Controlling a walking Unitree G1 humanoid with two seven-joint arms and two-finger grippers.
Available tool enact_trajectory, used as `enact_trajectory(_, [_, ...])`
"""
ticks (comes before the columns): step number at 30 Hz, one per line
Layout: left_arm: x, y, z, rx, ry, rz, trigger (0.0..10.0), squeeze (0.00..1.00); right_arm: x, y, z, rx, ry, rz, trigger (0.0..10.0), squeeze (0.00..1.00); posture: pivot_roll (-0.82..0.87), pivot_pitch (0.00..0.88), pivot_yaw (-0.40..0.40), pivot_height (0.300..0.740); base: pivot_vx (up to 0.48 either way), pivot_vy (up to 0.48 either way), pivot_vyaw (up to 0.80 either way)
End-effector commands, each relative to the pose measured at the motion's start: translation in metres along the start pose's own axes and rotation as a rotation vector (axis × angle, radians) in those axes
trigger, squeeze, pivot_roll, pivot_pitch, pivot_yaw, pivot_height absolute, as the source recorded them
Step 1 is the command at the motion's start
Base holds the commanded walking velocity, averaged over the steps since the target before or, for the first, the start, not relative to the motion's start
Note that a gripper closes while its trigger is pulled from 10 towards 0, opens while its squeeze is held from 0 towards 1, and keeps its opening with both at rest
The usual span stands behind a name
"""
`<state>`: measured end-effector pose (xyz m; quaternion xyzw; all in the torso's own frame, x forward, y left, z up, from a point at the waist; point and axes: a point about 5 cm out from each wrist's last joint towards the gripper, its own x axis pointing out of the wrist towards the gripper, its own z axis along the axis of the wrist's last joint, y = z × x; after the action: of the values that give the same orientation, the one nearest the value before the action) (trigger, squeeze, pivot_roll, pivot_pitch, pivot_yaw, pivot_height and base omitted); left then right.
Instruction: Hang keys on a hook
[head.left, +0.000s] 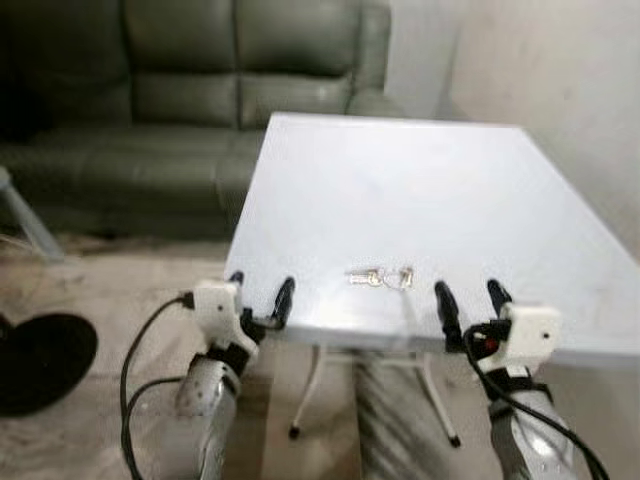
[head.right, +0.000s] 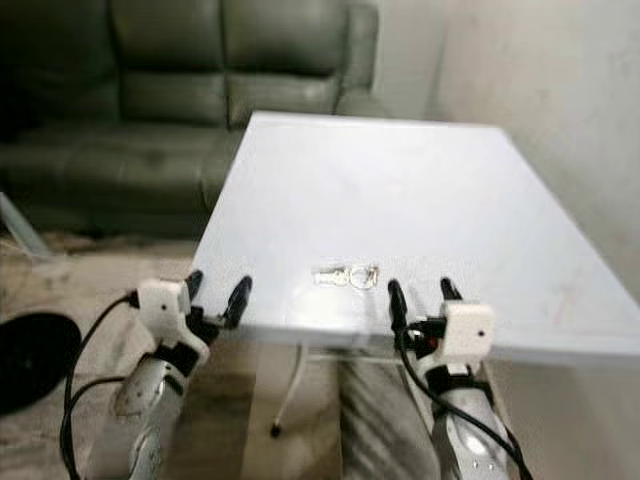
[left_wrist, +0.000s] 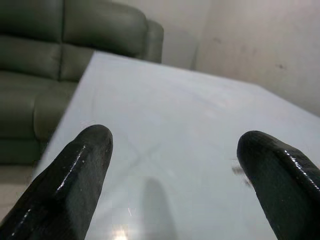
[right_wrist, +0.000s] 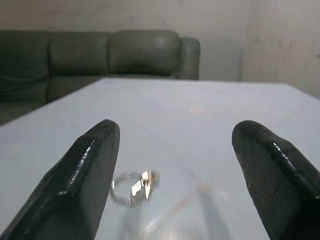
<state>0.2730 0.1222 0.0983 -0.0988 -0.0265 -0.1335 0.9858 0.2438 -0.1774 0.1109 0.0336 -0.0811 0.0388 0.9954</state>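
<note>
Silvery keys (head.left: 380, 277) on a pale grey-white table (head.left: 420, 190); dark green sofa (head.left: 190, 90); black tool fingers (right_wrist: 80, 180)

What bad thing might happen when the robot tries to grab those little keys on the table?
1. The keys lie flat on the smooth white table, so the thick fingers might slide over them.
2. They sit near the front edge, so a nudge from the open right gripper might push them to the floor.
3. The left gripper waits at the table's corner and might bump it.
</note>
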Motion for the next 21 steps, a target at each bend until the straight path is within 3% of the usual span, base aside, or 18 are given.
enact_trajectory(1, [-0.002,0.006,0.002,0.011,0.0,0.016,10.0,0.0,0.003,0.006,0.003,0.014,-0.017,0.024,10.0,0.0,0.03,0.053,-0.063,0.74,0.364,0.0,0.0])
enact_trajectory(11, [-0.001,0.003,0.003,0.005,-0.014,0.011,10.0,0.0,0.005,0.005,0.003,0.01,-0.016,0.03,10.0,0.0,0.02,0.046,-0.065,0.74,0.358,0.0,0.0])
enact_trajectory(21, [-0.005,-0.011,-0.002,0.048,-0.01,-0.083,10.0,0.0,0.01,0.002,0.005,-0.032,-0.001,0.086,10.0,0.0,0.02,0.052,-0.071,0.74,0.0,0.0,0.0])
